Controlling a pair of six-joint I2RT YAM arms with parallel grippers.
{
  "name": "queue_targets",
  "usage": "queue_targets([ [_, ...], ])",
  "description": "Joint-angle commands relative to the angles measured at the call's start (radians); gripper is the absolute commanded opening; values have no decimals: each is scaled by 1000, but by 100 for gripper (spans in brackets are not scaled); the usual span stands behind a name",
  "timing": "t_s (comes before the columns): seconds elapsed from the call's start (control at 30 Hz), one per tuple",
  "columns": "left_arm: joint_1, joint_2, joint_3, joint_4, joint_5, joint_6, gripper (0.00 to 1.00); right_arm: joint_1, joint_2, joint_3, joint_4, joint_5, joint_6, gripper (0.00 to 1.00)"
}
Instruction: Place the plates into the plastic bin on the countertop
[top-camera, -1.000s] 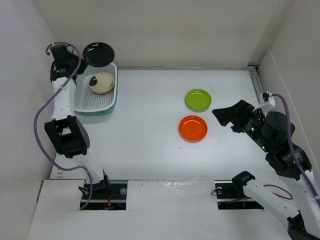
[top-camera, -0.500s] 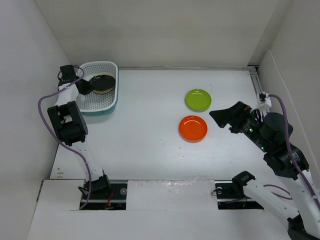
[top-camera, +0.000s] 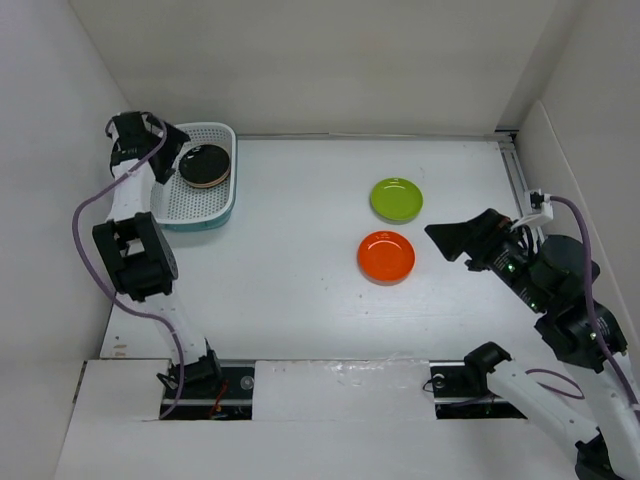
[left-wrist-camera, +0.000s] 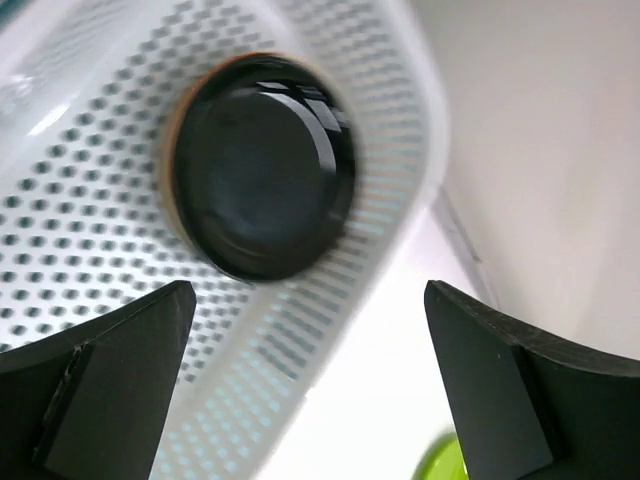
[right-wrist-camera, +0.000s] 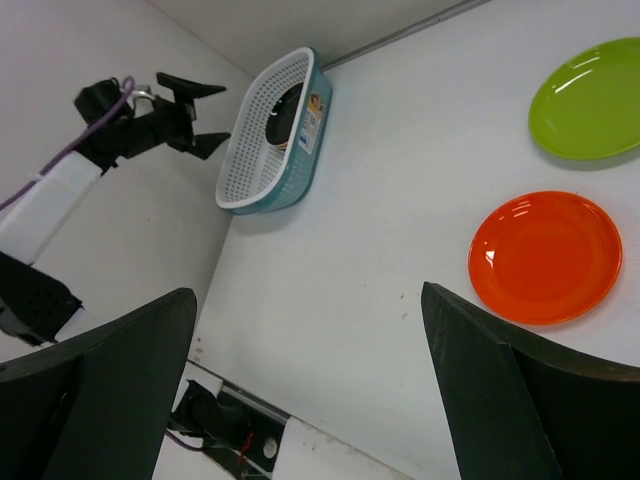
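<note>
Plates (top-camera: 396, 199) are being borne by the white worktop (top-camera: 300, 300). In the plastic bin (top-camera: 190, 205), far left, a stack topped by a black plate (top-camera: 206, 165) is being kept. The lime plate and, nearer, an orange plate (top-camera: 386, 256) are being left right of centre. Jaws of the left gripper (left-wrist-camera: 308, 290) and right gripper (right-wrist-camera: 308, 295) are being held apart, empty.

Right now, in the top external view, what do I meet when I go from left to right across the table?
Left tool → plastic bin, black plate inside → orange plate → right tool. The lime green plate lies behind the orange one, so it is left out.
</note>
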Motion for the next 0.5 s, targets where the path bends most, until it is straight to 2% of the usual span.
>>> queue_targets([
  [0.0,-81,-215,49,67,-15,71,100,-4,2,-7,69,-16,-6,100],
  [0.07,-165,-264,49,67,51,107,100,-4,2,3,69,-7,-6,100],
  [0.13,-259,-290,49,50,30,142,100,-4,2,17,59,18,-6,100],
  [0.17,-369,-290,49,50,21,157,100,-4,2,27,44,42,-6,100],
  [0.23,-481,-299,-20,93,42,177,100,-4,12,53,12,64,-15,100],
  [0.27,-587,-284,-70,119,75,177,100,-4,12,62,-11,82,-15,100],
  [0.3,-635,-269,-92,145,95,177,100,-4,12,76,-20,82,-15,100],
  [0.4,-771,-174,-158,243,131,203,100,-13,12,85,-42,91,-15,100],
  [0.47,-813,-128,-179,326,142,204,100,-13,3,85,-54,81,-15,100],
])
